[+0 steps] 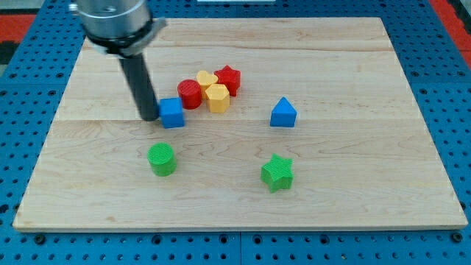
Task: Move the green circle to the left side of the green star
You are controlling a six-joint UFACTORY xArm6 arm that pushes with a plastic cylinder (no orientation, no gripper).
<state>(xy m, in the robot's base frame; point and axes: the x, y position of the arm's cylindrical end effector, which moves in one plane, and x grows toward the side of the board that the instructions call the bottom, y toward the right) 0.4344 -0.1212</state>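
The green circle point(161, 159) sits at the lower left of the wooden board point(353, 199). The green star point(277, 173) lies well to its right, at about the same height in the view. My tip point(149, 117) rests on the board just left of a blue cube point(172, 113), touching or nearly touching it. The tip is above the green circle in the view, about a block's width away from it.
A cluster of a red circle point(190, 94), a yellow heart point(206, 79), a yellow hexagon point(217, 98) and a red star point(229, 79) lies right of the blue cube. A blue triangle point(283, 113) sits further right, above the green star.
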